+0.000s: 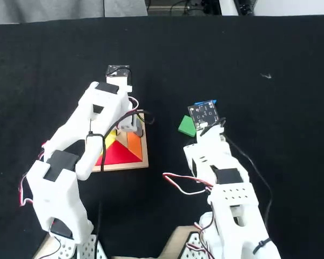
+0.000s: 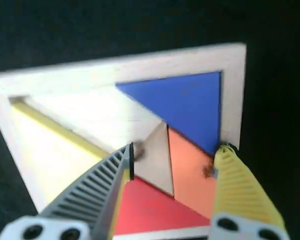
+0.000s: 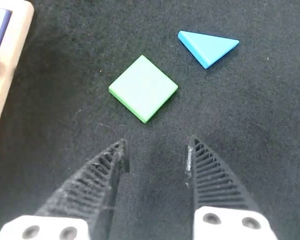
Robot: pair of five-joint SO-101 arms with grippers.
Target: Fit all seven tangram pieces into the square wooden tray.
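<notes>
Right hand: my right hand [image 3: 155, 145] hangs over the black table [image 3: 250, 110], fingers moderately spread and holding nothing.
Green square: the green square [image 3: 143, 88] lies flat just beyond those fingertips, to the right of the tray and apart from it. Its corners, not its sides, face my fingers.
Light blue triangle: the light blue triangle [image 3: 207, 46] lies flat near the square, farther out and not touching it.
Left hand: my left hand [image 2: 177, 152] is above the wooden tray [image 2: 140, 67], wide open and empty. One fingertip is by the bare wedge of tray floor [image 2: 157, 155], the other by the rim where blue meets orange. I cannot tell whether either tip touches.
Tray contents: a yellow triangle [image 2: 55, 155], a blue triangle [image 2: 185, 102], an orange piece [image 2: 190, 175] and a red triangle [image 2: 150, 210] are seated. A broad pale area of floor between yellow and blue is uncovered.
Handling: I judge the pieces thin, stiff, light and smooth-faced. They should not crush, but they could skid on the cloth or pop out of a slanted pinch.
Where to hold: I would come straight down on the square and turn the wrist so the fingers close on two parallel sides. The triangle's edges taper, so I would pinch it low across its thickest part and gently.
Risk: with so little edge height, a tip could ride over the piece instead of catching it.
</notes>
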